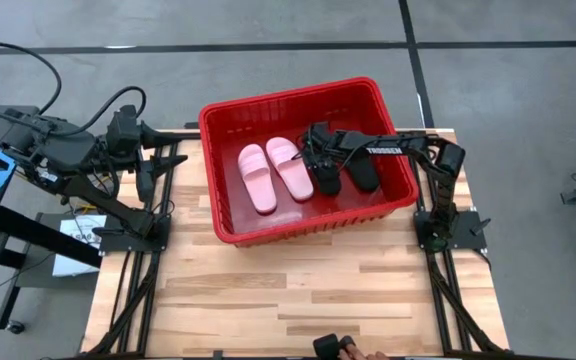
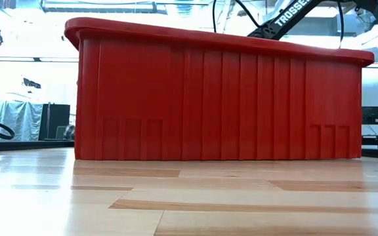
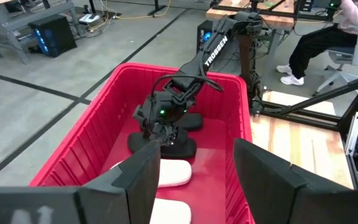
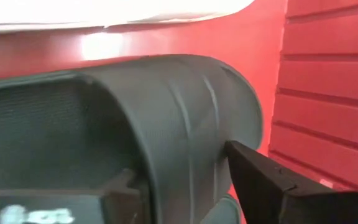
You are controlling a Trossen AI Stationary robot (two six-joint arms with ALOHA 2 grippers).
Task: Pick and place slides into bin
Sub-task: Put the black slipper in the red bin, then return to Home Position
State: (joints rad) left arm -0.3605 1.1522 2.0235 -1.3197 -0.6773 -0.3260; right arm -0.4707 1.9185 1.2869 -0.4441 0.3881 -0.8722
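The red bin (image 1: 298, 95) stands on the far half of the table. On its floor lie two pale pink slides (image 1: 256, 178) (image 1: 290, 167) side by side and two black slides (image 1: 326, 178) (image 1: 364, 172) to their right. My right gripper (image 1: 320, 160) reaches down into the bin at the left black slide (image 3: 166, 146), its fingers open on either side of that slide's strap (image 4: 166, 124). My left gripper (image 3: 197, 180) waits open, raised beyond the bin's left end with nothing between its fingers. In the low view the bin's wall (image 2: 215, 105) hides the slides. My right gripper comes at the left black slide slanting down from the table's right. One finger (image 4: 120, 186) is under the strap's arch and the other (image 4: 278, 180) stands outside it. Whether either finger touches the strap, I cannot tell. The slide lies on the bin floor.
Bare wooden table (image 1: 298, 300) lies between the bin and the near edge, where a small dark device (image 1: 333, 347) sits. A person sits on a chair (image 3: 328, 37) in the room beyond the table's right side. A pink slide (image 4: 104, 12) lies just beyond the black strap.
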